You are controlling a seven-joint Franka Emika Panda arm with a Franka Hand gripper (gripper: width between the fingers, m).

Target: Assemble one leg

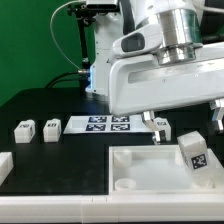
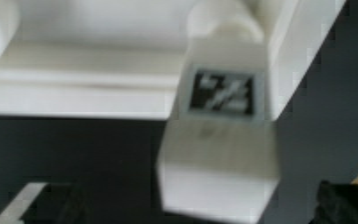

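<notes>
One leg (image 1: 193, 150), a small white block with a black-and-white tag, stands tilted on the far right part of the large white panel (image 1: 140, 165). My gripper (image 1: 184, 118) hangs just above it with its fingers spread wide. In the wrist view the same leg (image 2: 220, 150) lies between the two dark fingertips (image 2: 25, 205) without touching either, and its tag faces the camera. The gripper (image 2: 190, 208) is open and holds nothing. The leg's lower end is hidden, so I cannot tell whether it sits in a corner socket.
Two more legs (image 1: 24, 128) (image 1: 50, 127) stand at the exterior view's left and another leg (image 1: 162, 123) behind the panel. The marker board (image 1: 105, 124) lies between them. A white piece (image 1: 5, 165) sits at the left edge. The robot's base fills the back.
</notes>
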